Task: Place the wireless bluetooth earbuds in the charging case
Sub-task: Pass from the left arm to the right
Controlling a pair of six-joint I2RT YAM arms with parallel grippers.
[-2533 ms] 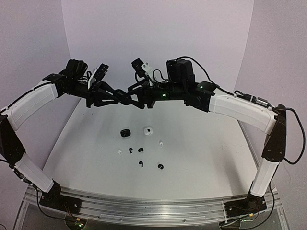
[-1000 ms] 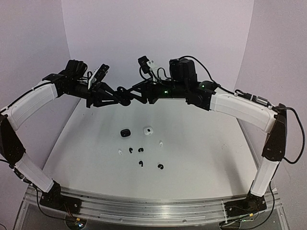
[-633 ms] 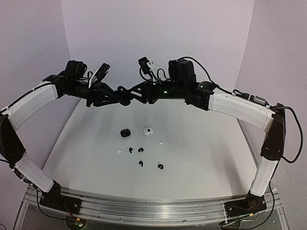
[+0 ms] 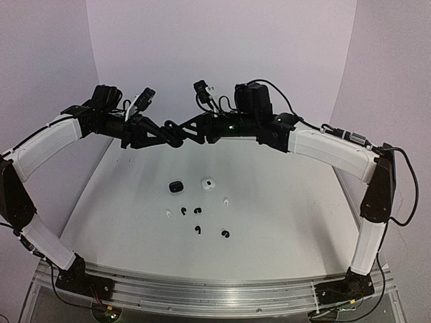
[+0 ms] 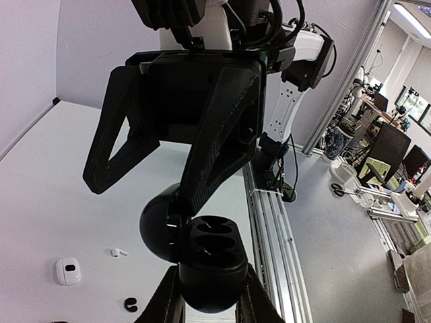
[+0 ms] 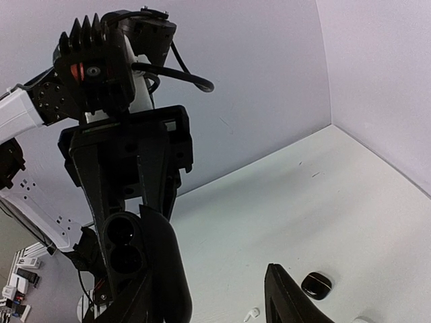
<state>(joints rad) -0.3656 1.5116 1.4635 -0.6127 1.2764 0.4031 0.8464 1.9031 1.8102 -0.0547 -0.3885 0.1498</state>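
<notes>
Four black earbuds [image 4: 198, 229] plus two white earbuds [image 4: 225, 201] lie loose on the table [image 4: 289, 202], clustered near the middle, just in front of a second black case [image 4: 176, 186] and a white case [image 4: 208, 183]. None are in a case yet.

The open black case [image 5: 209, 252] is held in the air well above the table, lid swung back, both wells empty. The left gripper [image 5: 207, 304] is clamped on its base. The right gripper [image 6: 215, 269] has its jaws apart and holds nothing. One of its fingers sits against the lid side of the case; I can't tell whether it is pressing.

Risks, as I judge them:
- The left pinch is on a smooth, rounded shell. A sideways push from the right finger could twist it or pop it out.
- A dropped case would land near the earbuds and scatter them.
- A nudge on the lid could snap it shut, so it would have to be opened again.
- The two wrists are very close together, so a careless pull-away could knock them and shake the case.
- The earbuds are tiny, glossy and curved. A pinch that is off-centre would likely squirt one away or pick it up at the wrong angle for the well.
- A white earbud could end up in the black case, as the two colours lie mixed together.
</notes>
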